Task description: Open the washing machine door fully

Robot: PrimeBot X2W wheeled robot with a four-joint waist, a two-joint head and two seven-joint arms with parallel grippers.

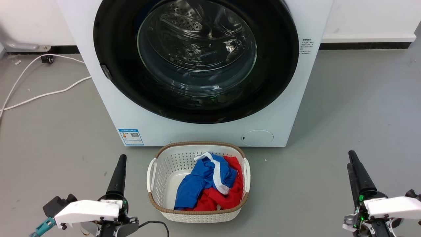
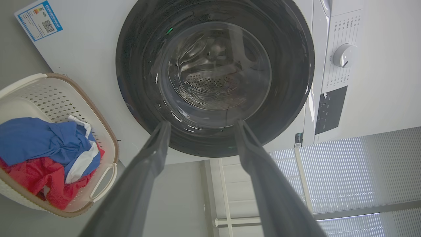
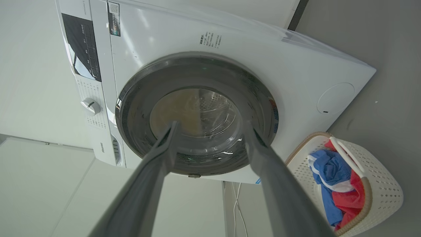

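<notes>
Jaws of the left gripper (image 2: 201,125) are spread wide with nothing between them, and the jaws of the right gripper (image 3: 211,123) are spread the same way and hold nothing too. Both grippers are held up off the floor (image 1: 345,108) at about the door's height, one on each side of the laundry basket (image 1: 152,171), and both are well apart from the washing machine (image 1: 296,108).

The washing machine door (image 1: 196,57) is big, round and shiny black, and see-through in the middle. It sits in the front of the machine and looks shut, flat against the white front. No gripper touches it. So I think the job is at its very first step: reaching for the door.

A small grey catch (image 1: 105,71) sits on the door's edge on the robot's left side. That looks like the place to pull. The left gripper seems the nearer one. It needs to go forward and take hold at that edge. Then it must pull in a wide curve, because the door likely swings on its other side. The basket, with blue and red clothes (image 1: 197,184), stands just in front of the machine, so the arm should pass over or around it.
</notes>
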